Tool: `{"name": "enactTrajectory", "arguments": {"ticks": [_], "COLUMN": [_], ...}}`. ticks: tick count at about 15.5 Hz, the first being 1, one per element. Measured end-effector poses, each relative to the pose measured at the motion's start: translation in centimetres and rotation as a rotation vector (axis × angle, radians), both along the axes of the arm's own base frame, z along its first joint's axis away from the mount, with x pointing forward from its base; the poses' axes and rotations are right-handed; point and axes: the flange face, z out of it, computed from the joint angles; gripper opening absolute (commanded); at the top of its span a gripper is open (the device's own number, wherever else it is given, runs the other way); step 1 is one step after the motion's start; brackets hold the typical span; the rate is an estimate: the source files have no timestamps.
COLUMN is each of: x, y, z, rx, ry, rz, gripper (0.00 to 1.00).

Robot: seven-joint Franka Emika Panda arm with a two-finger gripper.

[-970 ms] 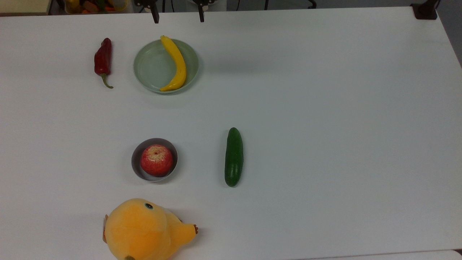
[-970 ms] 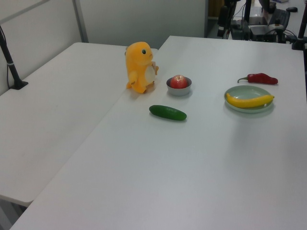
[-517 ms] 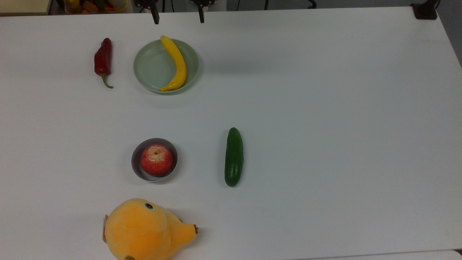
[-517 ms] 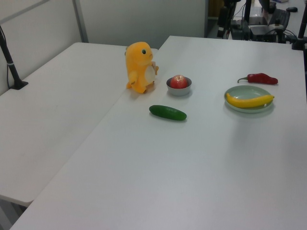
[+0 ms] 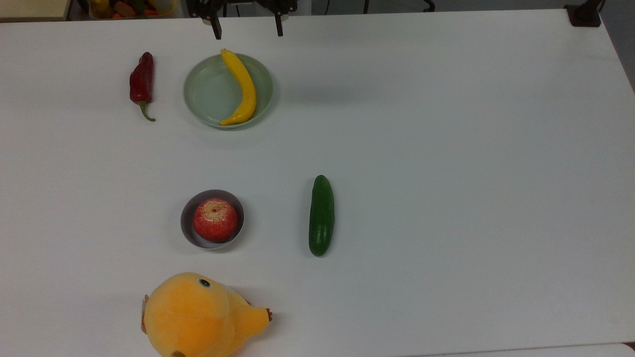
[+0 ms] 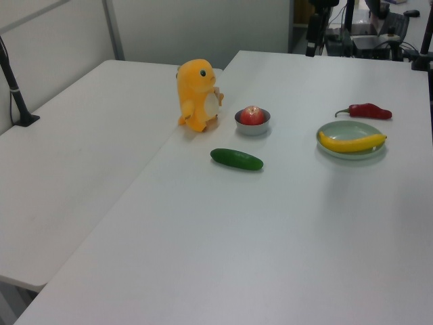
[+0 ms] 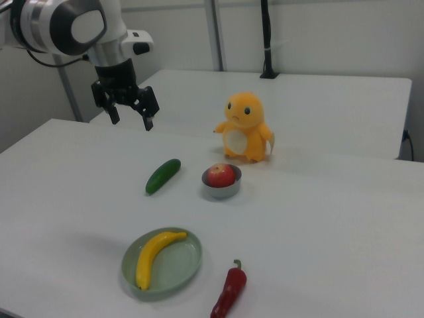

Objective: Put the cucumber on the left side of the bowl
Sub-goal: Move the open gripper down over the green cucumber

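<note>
The dark green cucumber (image 5: 321,215) (image 6: 236,159) (image 7: 163,175) lies flat on the white table, to the right of the bowl in the top view. The small grey bowl (image 5: 187,219) (image 6: 252,129) (image 7: 222,191) holds a red apple (image 5: 215,219). My gripper (image 5: 248,30) (image 7: 130,118) hangs open and holds nothing. It is in the air over the table's far edge in the top view, well away from the cucumber. Its fingers (image 7: 147,121) point down.
A pale green dish (image 5: 203,94) (image 7: 189,265) carries a banana (image 5: 241,89). A dark red chili (image 5: 141,82) (image 7: 229,292) lies beside it. An orange plush toy (image 5: 198,315) (image 7: 246,127) stands near the bowl. The top view's right half of the table (image 5: 471,173) is bare.
The gripper's fingers have come slightly further into the top view, over the table's far edge. The cucumber, bowl and other things have not moved.
</note>
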Motion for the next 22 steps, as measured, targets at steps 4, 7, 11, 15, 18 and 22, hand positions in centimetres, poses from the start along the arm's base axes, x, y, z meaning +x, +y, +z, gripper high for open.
{"name": "enactTrajectory", "arguments": {"ticks": [4, 7, 11, 15, 18, 22], "x": [1.5, 3.9, 6.5, 8.5, 9.2, 10.1], "y": [-0.8, -1.1, -0.7, 2.5, 7.1, 11.8], "z": [-3.6, -6.4, -9.3, -12.9, -15.5, -19.2], "rx": [-0.009, -0.01, -0.011, 0.003, 0.02, 0.039], "ry": [0.047, 0.009, -0.059, -0.096, -0.101, -0.12], "rz": [0.125, 0.132, 0.13, 0.11, 0.088, 0.034], "gripper": [1.0, 1.0, 1.0, 1.0, 1.0, 1.0]}}
